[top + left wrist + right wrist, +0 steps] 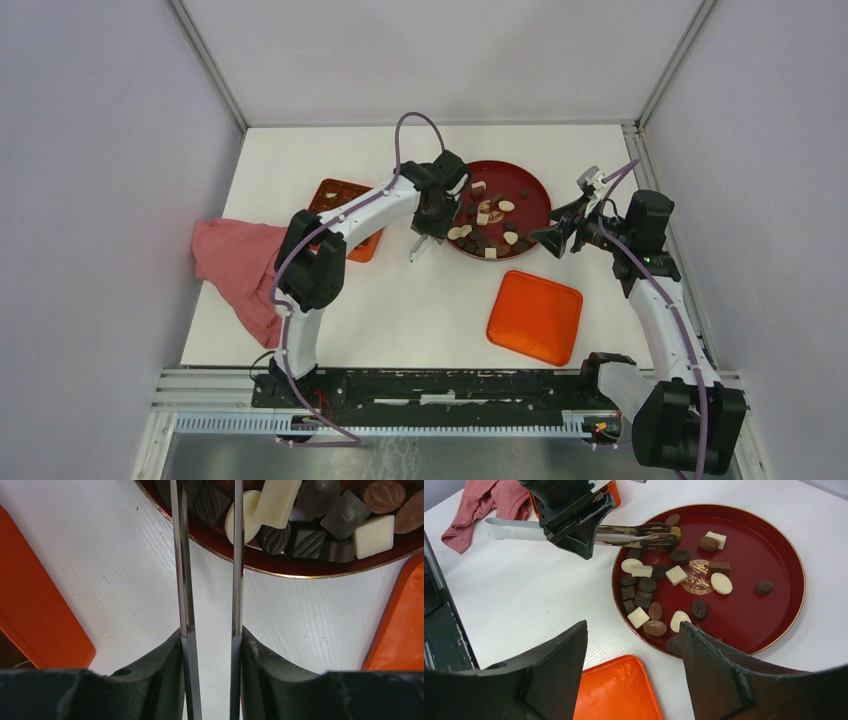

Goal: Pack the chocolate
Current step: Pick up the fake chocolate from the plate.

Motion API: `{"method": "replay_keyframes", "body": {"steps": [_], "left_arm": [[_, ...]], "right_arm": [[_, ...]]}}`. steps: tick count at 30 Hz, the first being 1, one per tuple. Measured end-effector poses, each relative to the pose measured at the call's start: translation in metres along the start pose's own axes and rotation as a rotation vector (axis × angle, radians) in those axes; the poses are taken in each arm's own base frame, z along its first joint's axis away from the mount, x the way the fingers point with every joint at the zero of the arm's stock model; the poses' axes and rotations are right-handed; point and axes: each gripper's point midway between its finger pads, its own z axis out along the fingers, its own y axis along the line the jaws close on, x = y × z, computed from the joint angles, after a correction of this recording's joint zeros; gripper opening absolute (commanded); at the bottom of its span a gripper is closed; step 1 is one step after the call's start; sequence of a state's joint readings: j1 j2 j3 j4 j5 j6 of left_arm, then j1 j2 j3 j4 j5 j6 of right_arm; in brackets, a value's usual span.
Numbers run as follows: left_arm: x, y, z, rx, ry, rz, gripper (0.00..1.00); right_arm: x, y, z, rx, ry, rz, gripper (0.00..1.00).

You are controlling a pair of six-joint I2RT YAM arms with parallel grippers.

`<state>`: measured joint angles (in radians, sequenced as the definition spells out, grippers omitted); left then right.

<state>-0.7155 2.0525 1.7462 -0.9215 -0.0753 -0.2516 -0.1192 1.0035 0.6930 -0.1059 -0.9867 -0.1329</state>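
Left arm (345, 220) is stretched forward with the elbow bent and the wrist tipped down. Its claw (211, 640) is squeezed onto a pair of metal tongs (514, 528), so both blades sit pinched between the dark fingers (155, 670), with a gap between the blades. Right arm (660, 300) comes up off its base and leans in toward the middle, wrist turned to the left. Its claw (633, 627) is spread wide with nothing in it, just hanging in the air.
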Motion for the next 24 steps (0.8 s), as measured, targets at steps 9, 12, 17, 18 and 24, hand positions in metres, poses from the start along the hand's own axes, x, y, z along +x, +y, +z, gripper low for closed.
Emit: {"method": "replay_keyframes", "body": {"steps": [9, 12, 17, 18, 24], "left_arm": [[-0.002, 0.0, -0.003, -0.002, -0.004, 0.002, 0.03], [-0.003, 0.0, -0.003, -0.002, -0.006, 0.002, 0.02], [-0.005, 0.0, -0.005, 0.001, -0.015, 0.001, 0.02], [-0.005, 0.0, -0.006, 0.002, -0.018, 0.001, 0.02], [-0.014, -0.002, -0.021, 0.031, -0.062, -0.009, 0.02]], "right_arm": [[0.0, 0.0, 0.0, 0.0, 0.0, 0.0, 0.73], [0.0, 0.0, 0.0, 0.0, 0.0, 0.0, 0.73], [0.0, 0.0, 0.0, 0.0, 0.0, 0.0, 0.73], [0.0, 0.0, 0.0, 0.0, 0.0, 0.0, 0.73], [0.0, 0.0, 0.0, -0.001, 0.0, 0.0, 0.73]]}}
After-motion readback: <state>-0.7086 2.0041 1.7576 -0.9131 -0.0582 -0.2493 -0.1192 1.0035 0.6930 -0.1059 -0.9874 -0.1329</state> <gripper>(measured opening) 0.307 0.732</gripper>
